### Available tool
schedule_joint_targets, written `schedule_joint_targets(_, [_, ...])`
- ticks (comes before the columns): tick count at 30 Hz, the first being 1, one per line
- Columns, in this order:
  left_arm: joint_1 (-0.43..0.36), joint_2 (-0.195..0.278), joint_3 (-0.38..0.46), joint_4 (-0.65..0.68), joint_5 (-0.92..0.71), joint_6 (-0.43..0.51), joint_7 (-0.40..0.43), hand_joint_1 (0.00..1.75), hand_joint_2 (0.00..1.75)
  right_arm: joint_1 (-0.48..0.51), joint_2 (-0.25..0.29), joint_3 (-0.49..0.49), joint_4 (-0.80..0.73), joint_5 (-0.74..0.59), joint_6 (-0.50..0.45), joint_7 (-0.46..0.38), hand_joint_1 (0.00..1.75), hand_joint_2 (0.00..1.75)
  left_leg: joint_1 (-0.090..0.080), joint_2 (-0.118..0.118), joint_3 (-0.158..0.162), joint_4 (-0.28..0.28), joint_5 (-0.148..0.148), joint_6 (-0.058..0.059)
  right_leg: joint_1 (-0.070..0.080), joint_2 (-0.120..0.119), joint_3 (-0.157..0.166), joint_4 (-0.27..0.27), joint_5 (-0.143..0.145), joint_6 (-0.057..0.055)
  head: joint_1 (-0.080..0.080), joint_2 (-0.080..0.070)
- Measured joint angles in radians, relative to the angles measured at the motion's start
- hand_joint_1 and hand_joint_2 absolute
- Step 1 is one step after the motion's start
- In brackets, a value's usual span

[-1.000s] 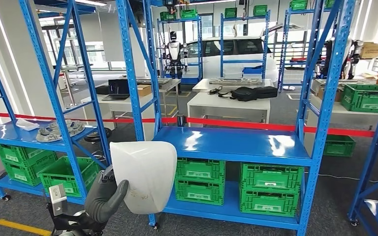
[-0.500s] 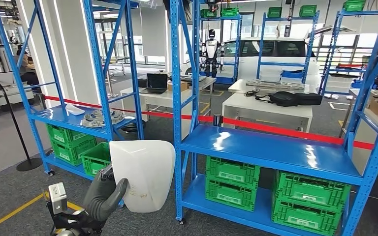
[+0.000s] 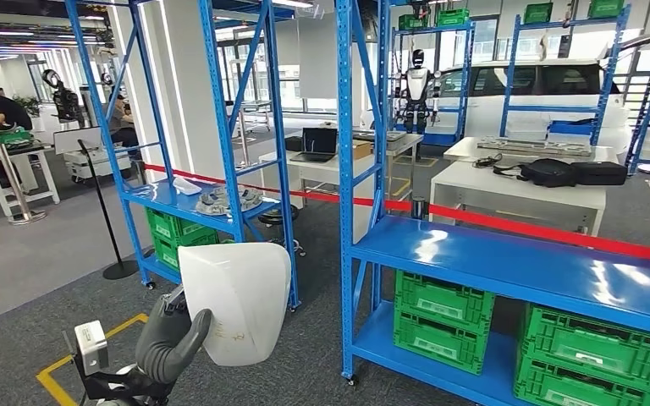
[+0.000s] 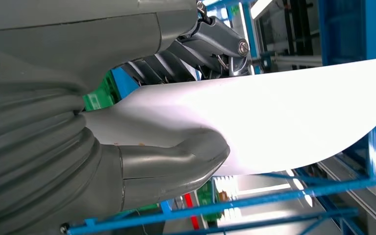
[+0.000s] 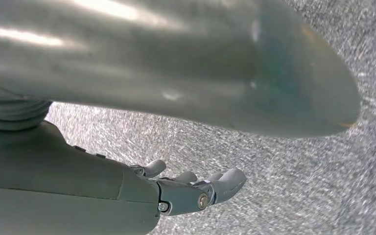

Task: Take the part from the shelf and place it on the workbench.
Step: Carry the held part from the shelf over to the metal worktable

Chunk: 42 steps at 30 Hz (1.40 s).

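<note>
Carrying the white part (image 3: 235, 298) away from the blue shelf (image 3: 508, 264)

Left hand (image 3: 172, 338) is gripping its lower edge; the view is swinging left, shelf sliding off beside it, surface unseen. Right hand (image 5: 196, 188) hanging slack, fingers loosely apart.

Factory-type robotics workshop, blue steel racks (image 3: 245, 127) w/ green crates (image 3: 440, 317), white car (image 3: 550, 85), humanoid robot (image 3: 415, 85), worktables (image 3: 516, 182), red barrier tape (image 3: 542, 230)

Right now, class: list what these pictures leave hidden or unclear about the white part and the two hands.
- Left hand, head view: its fingers lie behind the white part.
- White part, left wrist view: cut off by the picture's edge.
- Marks on the part, head view: too small to read.
- Right hand, right wrist view: its own thumb blocks part of the view.
</note>
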Motion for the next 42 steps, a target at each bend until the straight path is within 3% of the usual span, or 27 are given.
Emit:
schedule_joint_targets(2, [0.007,0.004,0.003,-0.004,-0.012,0.006,-0.008,1.75,1.75,0.000,0.000,0.000,0.000,0.000,0.002,0.000,0.00,0.00,-0.006,0.040,0.080,-0.139,0.048,0.007,0.003,-0.021,0.003,0.000,-0.004,0.006,0.000,0.000])
schedule_joint_targets(4, [0.017,0.006,0.007,-0.010,-0.013,0.007,-0.019,1.75,1.75,0.000,0.000,0.000,0.000,0.000,0.004,0.000,0.00,0.00,-0.015,0.070,0.120,-0.215,0.061,0.022,0.007,-0.038,0.007,-0.001,-0.007,0.016,0.001,0.000])
schedule_joint_targets(6, [0.034,0.011,0.017,-0.018,-0.009,0.007,-0.029,1.75,1.75,0.000,0.001,0.000,0.000,0.002,0.008,0.001,0.00,0.00,-0.021,0.055,0.119,-0.223,0.061,0.036,0.007,-0.056,0.012,-0.005,-0.009,0.028,0.002,0.000])
schedule_joint_targets(7, [0.043,0.014,0.023,-0.025,-0.007,0.007,-0.031,1.75,1.75,0.000,0.001,0.000,0.000,0.004,0.010,0.001,0.00,0.00,-0.020,0.044,0.120,-0.226,0.064,0.042,0.005,-0.052,0.013,-0.003,-0.013,0.034,0.002,0.000])
schedule_joint_targets(9, [0.057,0.016,0.036,-0.044,-0.001,0.009,-0.030,1.75,1.75,0.001,0.003,0.000,0.000,0.010,0.015,0.001,0.00,0.00,-0.015,0.022,0.122,-0.234,0.070,0.056,0.001,-0.005,-0.005,0.041,-0.044,0.042,0.003,0.000])
schedule_joint_targets(11, [0.071,0.016,0.047,-0.062,0.007,0.012,-0.024,1.75,1.75,0.005,0.005,0.000,0.000,0.015,0.019,-0.001,0.00,0.00,-0.013,-0.001,0.122,-0.235,0.073,0.064,0.000,0.050,-0.063,0.163,-0.104,0.044,0.004,0.000])
schedule_joint_targets(13, [0.089,0.015,0.056,-0.077,0.013,0.013,-0.014,1.75,1.75,0.008,0.005,0.000,0.000,0.017,0.020,-0.002,0.00,0.00,-0.015,-0.028,0.122,-0.233,0.072,0.067,0.003,0.064,-0.122,0.271,-0.135,0.044,0.006,0.000])
schedule_joint_targets(14, [0.096,0.016,0.060,-0.082,0.019,0.010,-0.011,1.75,1.75,0.009,0.005,0.000,0.000,0.018,0.020,-0.003,0.00,0.00,-0.015,-0.042,0.121,-0.231,0.072,0.067,0.004,0.066,-0.130,0.277,-0.123,0.043,0.006,0.000])
schedule_joint_targets(16, [0.102,0.016,0.069,-0.091,0.039,-0.001,-0.008,1.75,1.75,0.008,0.005,0.000,0.000,0.018,0.021,-0.006,0.00,0.00,-0.014,-0.070,0.121,-0.226,0.071,0.064,0.003,0.079,-0.089,0.177,-0.053,0.038,0.006,0.000])
schedule_joint_targets(18, [0.102,0.017,0.077,-0.097,0.057,-0.013,-0.007,1.75,1.75,0.007,0.005,0.000,0.000,0.018,0.021,-0.009,0.00,0.00,-0.014,-0.097,0.117,-0.218,0.069,0.056,0.000,0.118,-0.035,0.054,-0.006,0.034,0.007,0.000])
schedule_joint_targets(20, [0.102,0.019,0.083,-0.100,0.064,-0.016,-0.005,1.75,1.75,0.006,0.005,0.000,0.000,0.018,0.022,-0.010,0.00,0.00,-0.012,-0.119,0.110,-0.216,0.071,0.043,0.002,0.135,-0.017,0.013,-0.002,0.028,0.006,0.000])
schedule_joint_targets(21, [0.101,0.021,0.087,-0.101,0.067,-0.016,-0.005,1.75,1.75,0.006,0.005,0.000,0.000,0.020,0.022,-0.011,0.00,0.00,-0.010,-0.129,0.107,-0.218,0.074,0.035,0.003,0.123,-0.015,0.010,0.001,0.023,0.006,0.000])
schedule_joint_targets(22, [0.102,0.024,0.091,-0.102,0.070,-0.017,-0.006,1.75,1.75,0.005,0.006,0.000,0.000,0.021,0.022,-0.011,0.00,0.00,-0.009,-0.129,0.104,-0.218,0.075,0.029,0.003,0.111,-0.012,0.006,0.005,0.017,0.006,0.000])
schedule_joint_targets(24, [0.102,0.032,0.101,-0.106,0.076,-0.017,-0.008,1.75,1.75,0.004,0.007,0.000,0.000,0.026,0.023,-0.013,0.00,0.00,-0.010,-0.090,0.086,-0.184,0.055,0.018,0.002,0.089,-0.006,-0.003,0.012,0.002,0.004,0.000])
schedule_joint_targets(26, [0.104,0.037,0.108,-0.110,0.078,-0.017,-0.009,1.75,1.75,0.007,0.007,0.000,0.000,0.032,0.022,-0.014,0.00,0.00,-0.010,-0.032,0.037,-0.080,-0.002,0.009,0.003,0.067,-0.003,-0.007,0.014,-0.005,0.001,0.000])
schedule_joint_targets(28, [0.114,0.040,0.114,-0.112,0.078,-0.016,-0.009,1.75,1.75,0.010,0.007,0.000,0.000,0.037,0.021,-0.015,0.00,0.00,-0.005,-0.012,-0.016,0.030,-0.043,0.002,0.004,0.041,-0.004,-0.007,0.012,-0.006,0.001,0.000])
schedule_joint_targets(29, [0.119,0.043,0.117,-0.112,0.078,-0.016,-0.010,1.75,1.75,0.011,0.007,0.000,0.000,0.039,0.020,-0.016,0.00,0.00,-0.002,-0.008,-0.022,0.044,-0.039,0.000,0.004,0.027,-0.003,-0.007,0.011,-0.006,0.001,0.000])
schedule_joint_targets(30, [0.122,0.045,0.121,-0.113,0.078,-0.016,-0.010,1.75,1.75,0.010,0.007,0.000,0.000,0.040,0.019,-0.017,0.00,0.00,-0.001,-0.004,-0.009,0.019,-0.019,0.000,0.004,0.014,-0.002,-0.007,0.009,-0.005,0.000,0.000])
schedule_joint_targets(31, [0.123,0.046,0.123,-0.114,0.079,-0.016,-0.011,1.75,1.75,0.010,0.007,0.000,0.000,0.041,0.018,-0.017,0.00,0.00,0.001,0.006,0.023,-0.040,0.012,0.000,0.004,0.002,0.000,-0.007,0.007,-0.004,0.000,0.000])
schedule_joint_targets(33, [0.123,0.048,0.127,-0.116,0.081,-0.016,-0.017,1.75,1.75,0.008,0.007,0.000,0.000,0.042,0.015,-0.015,0.00,0.00,-0.004,0.045,0.093,-0.172,0.056,0.005,0.007,-0.020,0.005,-0.006,0.002,0.004,0.000,0.000])
schedule_joint_targets(34, [0.123,0.048,0.129,-0.116,0.083,-0.017,-0.020,1.75,1.75,0.007,0.007,0.000,0.000,0.043,0.013,-0.014,0.00,0.00,-0.007,0.057,0.114,-0.210,0.064,0.011,0.008,-0.028,0.007,-0.006,-0.001,0.009,0.000,0.000])
schedule_joint_targets(35, [0.123,0.048,0.131,-0.116,0.086,-0.018,-0.024,1.75,1.75,0.007,0.007,0.000,0.000,0.043,0.012,-0.013,0.00,0.00,-0.012,0.061,0.122,-0.226,0.064,0.017,0.010,-0.037,0.010,-0.007,-0.003,0.015,0.000,0.000])
schedule_joint_targets(37, [0.123,0.051,0.137,-0.116,0.092,-0.023,-0.030,1.75,1.75,0.004,0.008,0.000,0.000,0.043,0.010,-0.010,0.00,0.00,-0.015,0.036,0.123,-0.229,0.068,0.032,0.008,-0.054,0.015,-0.010,-0.006,0.028,0.001,0.000])
schedule_joint_targets(39, [0.121,0.053,0.144,-0.118,0.095,-0.026,-0.035,1.75,1.75,0.001,0.009,0.000,0.000,0.042,0.009,-0.010,0.00,0.00,-0.012,0.014,0.127,-0.237,0.074,0.046,0.003,-0.025,0.008,0.016,-0.027,0.038,0.002,0.000])
schedule_joint_targets(41, [0.119,0.051,0.147,-0.116,0.096,-0.028,-0.039,1.75,1.75,0.003,0.010,0.000,0.000,0.040,0.009,-0.011,0.00,0.00,-0.009,-0.005,0.130,-0.241,0.076,0.057,0.001,0.036,-0.040,0.120,-0.081,0.042,0.004,0.000])
schedule_joint_targets(42, [0.119,0.050,0.148,-0.114,0.097,-0.030,-0.040,1.75,1.75,0.005,0.010,0.000,0.000,0.039,0.008,-0.011,0.00,0.00,-0.010,-0.017,0.129,-0.240,0.076,0.060,0.001,0.053,-0.076,0.190,-0.109,0.043,0.005,0.000])
